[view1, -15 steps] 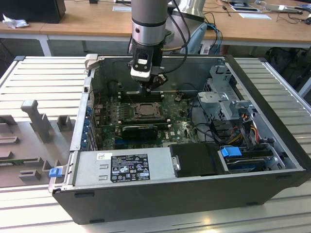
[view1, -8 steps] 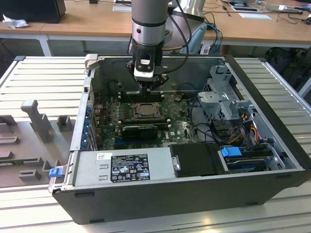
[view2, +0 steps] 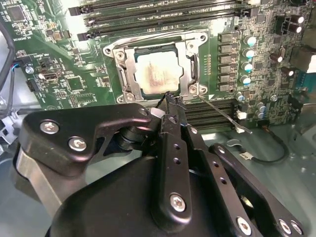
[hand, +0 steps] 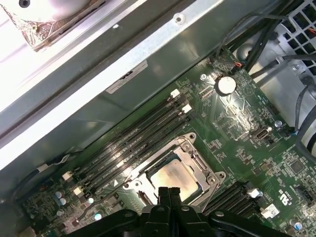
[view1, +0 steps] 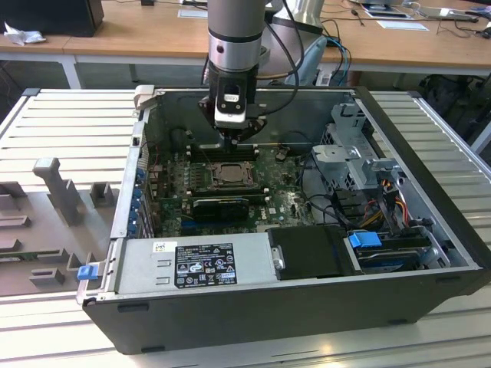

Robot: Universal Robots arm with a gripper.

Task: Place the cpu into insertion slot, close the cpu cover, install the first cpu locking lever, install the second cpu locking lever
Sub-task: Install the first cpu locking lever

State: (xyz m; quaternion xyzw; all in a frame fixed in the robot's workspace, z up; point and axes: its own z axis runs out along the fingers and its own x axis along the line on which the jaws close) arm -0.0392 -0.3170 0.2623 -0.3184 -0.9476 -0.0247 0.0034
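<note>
Reaching down into an open computer case (view1: 307, 307) that is lying on a ribbed grey counter (view1: 69, 123), the robot arm is holding its end effector (view1: 234, 146) low over the green motherboard (view1: 284, 203), right at the far edge of the insertion slot (view1: 229, 175). In both wrist views the end effector (view2: 169, 98) (hand: 168, 190) is clenched, its two black fingers pressing flat against each other, with the tips poised just beside the middle of the socket's far edge; whether they are touching it cannot be told. The cpu (view2: 157, 73) (hand: 174, 177) is sitting flat inside the slot, its pale square top showing through the window of the cpu cover (view2: 129, 69) (hand: 197, 160), which is lying down around it. In the second wrist view, a thin metal lever (view2: 222, 113) is slanting away from one corner of the socket, crossing a bank of black memory slots (view2: 210, 111). A grey power supply (view1: 192, 261) is occupying the case's near side in the exterior view.
</note>
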